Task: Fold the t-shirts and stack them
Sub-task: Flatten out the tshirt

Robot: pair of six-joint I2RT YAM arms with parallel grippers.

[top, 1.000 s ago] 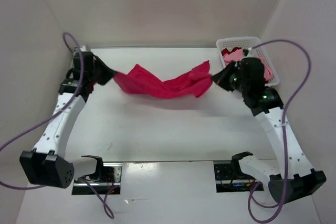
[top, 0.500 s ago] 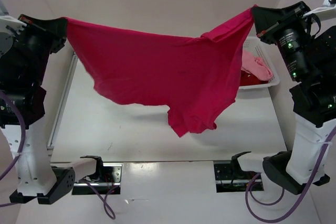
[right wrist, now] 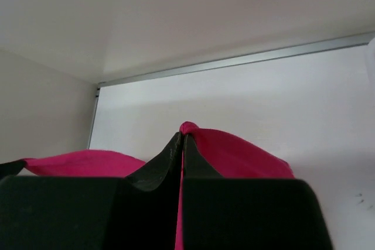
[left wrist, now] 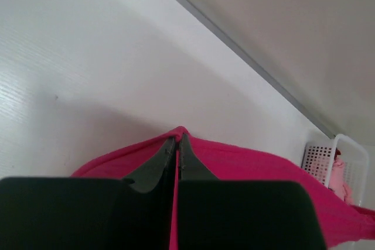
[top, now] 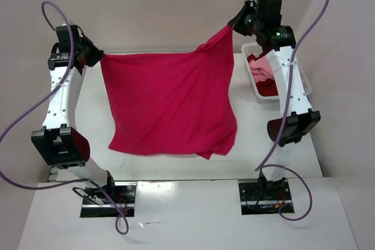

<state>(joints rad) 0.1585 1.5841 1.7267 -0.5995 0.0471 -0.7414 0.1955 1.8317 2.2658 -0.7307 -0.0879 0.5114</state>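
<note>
Both closed tight: your L end effector [top: 98,58] and R end effector [top: 230,26] each pinch a top corner of bright magenta-pink cloth t-shirt [top: 170,103], hung spread over white worktop [top: 266,144]. Risk: thin pinch slips; bunched R corner lays crooked.

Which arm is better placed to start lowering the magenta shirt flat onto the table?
Left, probably. The left gripper pinches a corner of the magenta shirt lower, near the far edge of the table; the right gripper holds its corner higher, beside the basket.
</note>
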